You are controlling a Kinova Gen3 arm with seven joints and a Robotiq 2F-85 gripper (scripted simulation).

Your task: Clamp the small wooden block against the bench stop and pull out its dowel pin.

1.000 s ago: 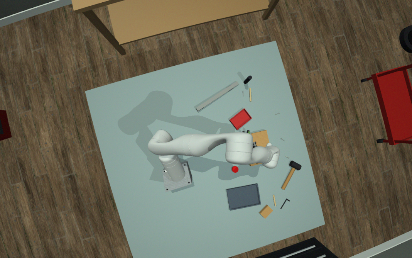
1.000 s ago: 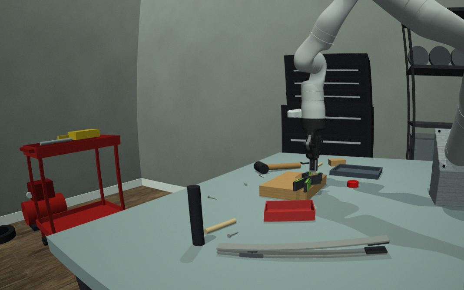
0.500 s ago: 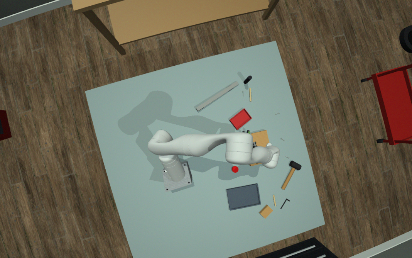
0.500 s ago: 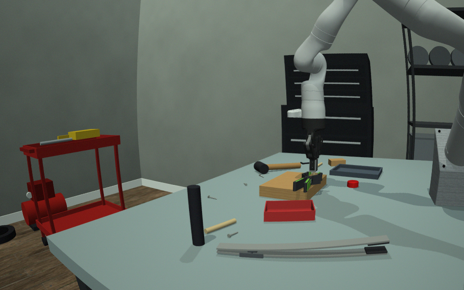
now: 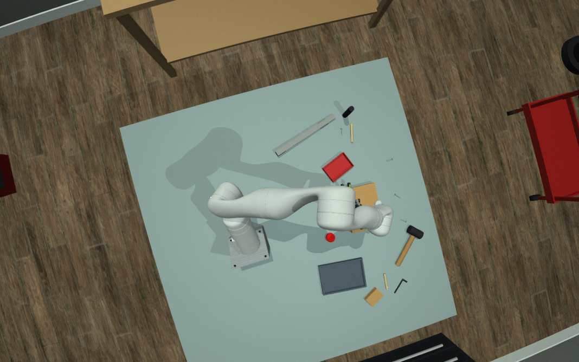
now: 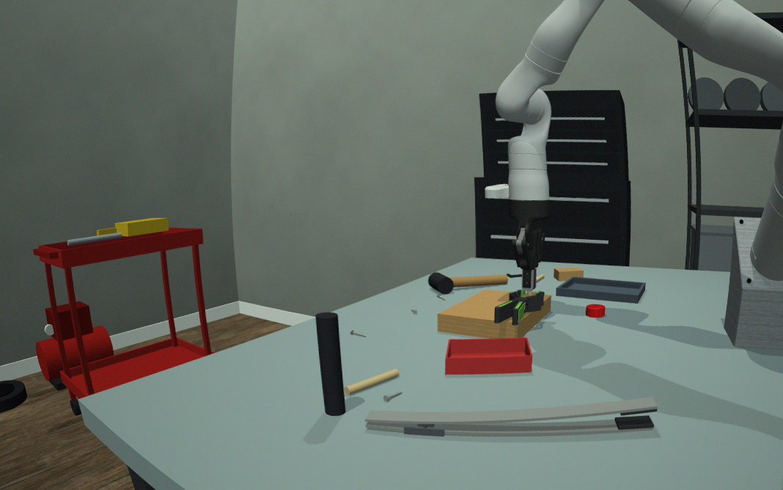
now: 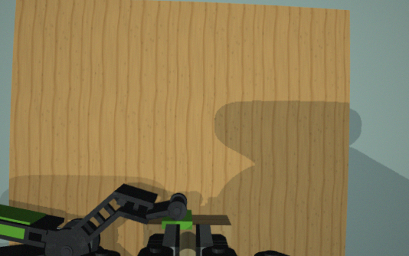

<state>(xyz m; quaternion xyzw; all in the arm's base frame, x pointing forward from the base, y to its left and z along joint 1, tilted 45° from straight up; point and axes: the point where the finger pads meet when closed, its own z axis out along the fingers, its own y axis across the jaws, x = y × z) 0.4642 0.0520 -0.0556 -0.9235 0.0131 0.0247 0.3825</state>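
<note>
The dowel pin [image 6: 526, 293] [image 7: 188, 251] is being grasped between the fingers [image 6: 528, 287], which are being held upright over the bench board [image 5: 367, 192] [image 6: 467, 312] [image 7: 153, 96]. The green-and-black spring clamp [image 6: 508, 310] [image 7: 69, 243] is being supported at the board's edge, beside the fingers. The small wooden block is being largely hidden by the clamp and fingers, so its contact with the stop cannot be told. The red bin [image 5: 338, 167] [image 6: 488, 361], the dark tray [image 5: 341, 276] [image 6: 600, 290] and the mallet [image 5: 405, 250] [image 6: 479, 281] are being carried by the tabletop [image 5: 192, 307] [image 6: 242, 404], around the board.
</note>
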